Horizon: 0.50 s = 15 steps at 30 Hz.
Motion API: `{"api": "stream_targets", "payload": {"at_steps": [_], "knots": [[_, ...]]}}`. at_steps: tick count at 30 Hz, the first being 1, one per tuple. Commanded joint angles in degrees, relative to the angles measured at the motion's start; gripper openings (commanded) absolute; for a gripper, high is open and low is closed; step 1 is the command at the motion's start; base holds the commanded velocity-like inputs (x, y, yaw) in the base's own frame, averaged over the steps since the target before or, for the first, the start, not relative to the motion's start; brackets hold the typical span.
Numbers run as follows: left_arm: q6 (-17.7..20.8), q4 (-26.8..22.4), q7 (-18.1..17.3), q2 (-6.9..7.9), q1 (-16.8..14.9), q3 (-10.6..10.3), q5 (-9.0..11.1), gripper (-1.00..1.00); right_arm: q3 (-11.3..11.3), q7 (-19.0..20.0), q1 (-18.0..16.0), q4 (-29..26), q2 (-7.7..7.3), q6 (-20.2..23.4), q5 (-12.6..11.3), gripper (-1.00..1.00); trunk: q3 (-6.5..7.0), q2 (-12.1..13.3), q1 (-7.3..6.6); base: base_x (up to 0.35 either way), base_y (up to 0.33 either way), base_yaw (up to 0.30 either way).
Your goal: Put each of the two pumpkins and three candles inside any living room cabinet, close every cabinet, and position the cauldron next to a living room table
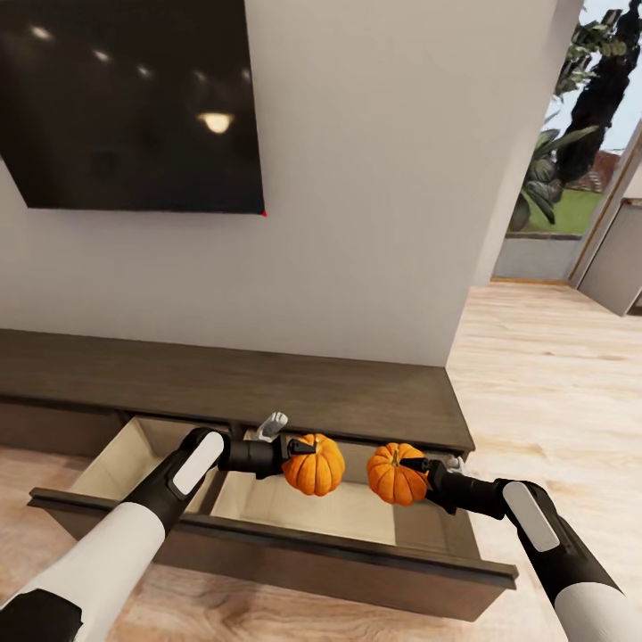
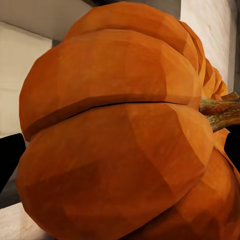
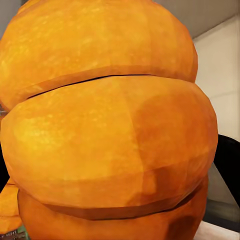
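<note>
Two orange ribbed pumpkins hang over the open drawer [image 1: 267,508] of the long dark brown cabinet [image 1: 223,383]. My left gripper [image 1: 299,459] is shut on the left pumpkin [image 1: 314,465], which looms close in the left wrist view [image 2: 120,130] with its stem to one side. My right gripper [image 1: 412,473] is shut on the right pumpkin [image 1: 396,473], whose ribs crowd the right wrist view [image 3: 107,130]. Both pumpkins hover above the drawer's tan interior, a hand's width apart. Candles and cauldron are out of view.
A dark TV screen [image 1: 134,102] hangs on the white wall above the cabinet. Light wood floor [image 1: 553,374] stretches to the right toward a doorway with plants [image 1: 571,125]. The drawer's dark front panel [image 1: 294,544] juts toward me.
</note>
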Motion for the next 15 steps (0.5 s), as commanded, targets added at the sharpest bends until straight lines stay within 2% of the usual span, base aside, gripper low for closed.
{"api": "stream_targets", "payload": {"at_steps": [1,15], "knots": [[-0.1,0.0,-0.5,0.05,0.0,-0.1,-0.5,-1.00,-0.2,0.6,0.0,0.0,0.02,0.3,0.4,-1.00,-0.23,-0.4,0.22,0.001,0.000,0.000],[-0.2,0.2,-0.3,0.04,0.0,-0.4,-0.5,-1.00,-0.2,0.6,0.0,0.0,0.02,0.3,0.5,-1.00,-2.75,-6.1,3.29,0.000,0.000,0.000]]}}
